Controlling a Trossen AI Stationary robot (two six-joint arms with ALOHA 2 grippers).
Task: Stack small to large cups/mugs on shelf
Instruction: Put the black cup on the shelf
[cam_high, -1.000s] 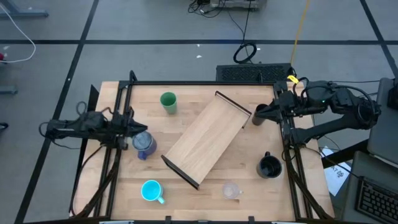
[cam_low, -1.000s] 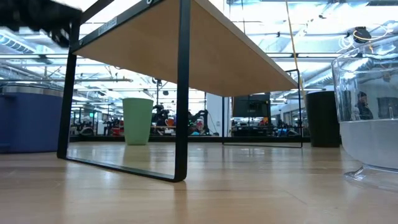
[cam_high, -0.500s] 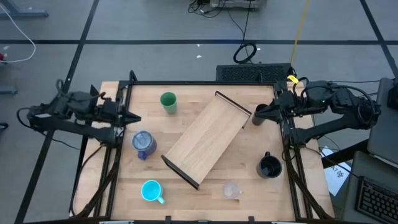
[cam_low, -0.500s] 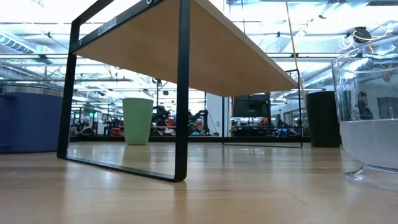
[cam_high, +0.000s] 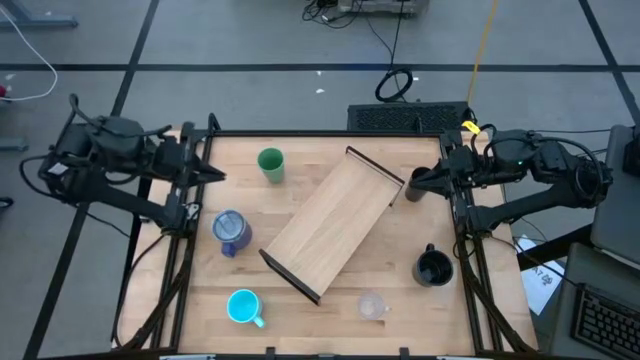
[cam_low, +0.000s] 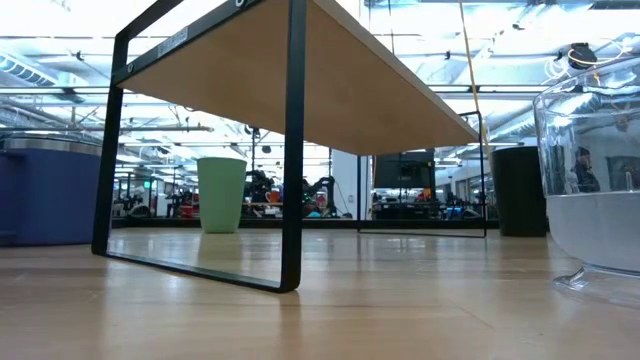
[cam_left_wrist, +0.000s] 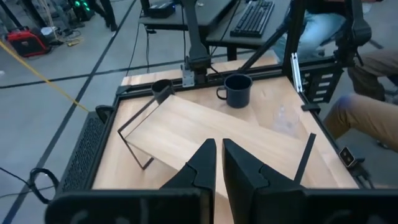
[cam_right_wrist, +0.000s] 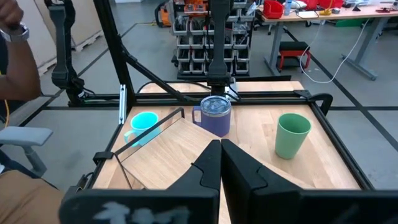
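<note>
The light-wood shelf (cam_high: 335, 222) stands on its dark end brackets, slantwise in the middle of the table. Around it stand the green tumbler (cam_high: 270, 163), blue-purple mug (cam_high: 231, 232), cyan mug (cam_high: 243, 306), tiny clear cup (cam_high: 372, 305), wide black mug (cam_high: 433, 267) and tall black cup (cam_high: 412, 194). My left gripper (cam_high: 216, 174) is shut and empty, raised at the table's left edge, left of the green tumbler. My right gripper (cam_high: 414, 179) is shut and empty at the right edge, well above the tall black cup.
Dark frame rails run along the table's left and right sides (cam_high: 185, 250). A person sits beyond the table edge, with a leg in the left wrist view (cam_left_wrist: 367, 93) and an arm in the right wrist view (cam_right_wrist: 15, 43).
My left gripper has drawn back from beside the blue-purple mug, rising and going toward the table's far left corner. The mug stands where it was. The right arm has kept still.
</note>
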